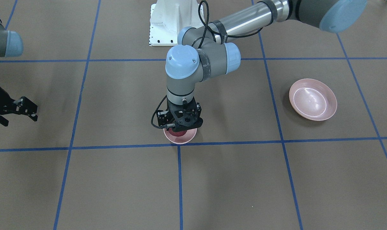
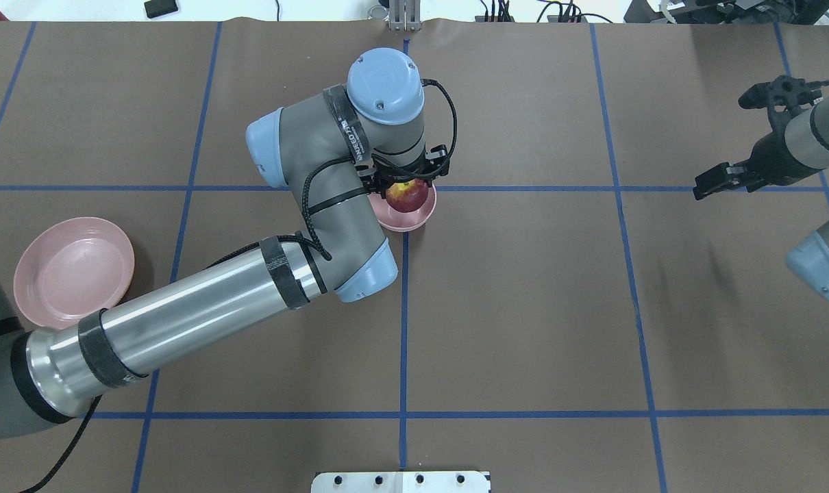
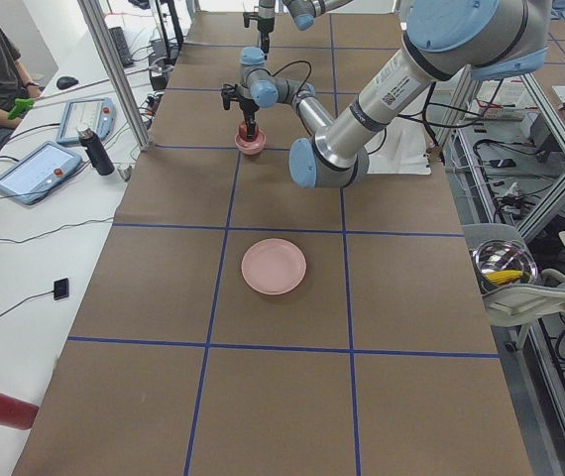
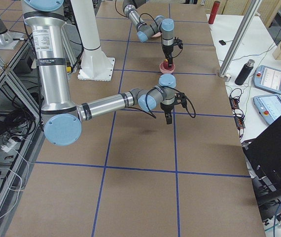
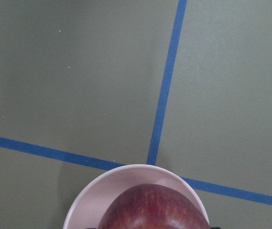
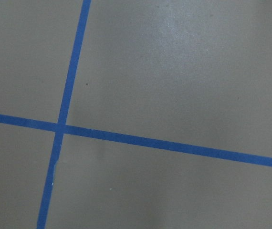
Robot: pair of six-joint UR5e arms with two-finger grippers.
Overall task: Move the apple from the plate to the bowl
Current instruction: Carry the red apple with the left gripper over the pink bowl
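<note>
Frontally, the left hand (image 1: 180,125) sits low over the bowl (image 1: 180,139), the apple (image 1: 175,131) above its rim; the plate (image 1: 313,99) lies well apart; the right hand (image 1: 20,120) gapes, holding nothing. Overhead, fingers flank the apple and clamp it. Wrist view: it looks firm, smooth and light, so its widest sides suit gripping. One apple, one bowl, one plate.

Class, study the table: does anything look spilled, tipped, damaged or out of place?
Nothing stands out. The dark red apple is held just above the small deep pink bowl, and the wide shallow pink plate lies flat and bare. No spills or damage show.
</note>
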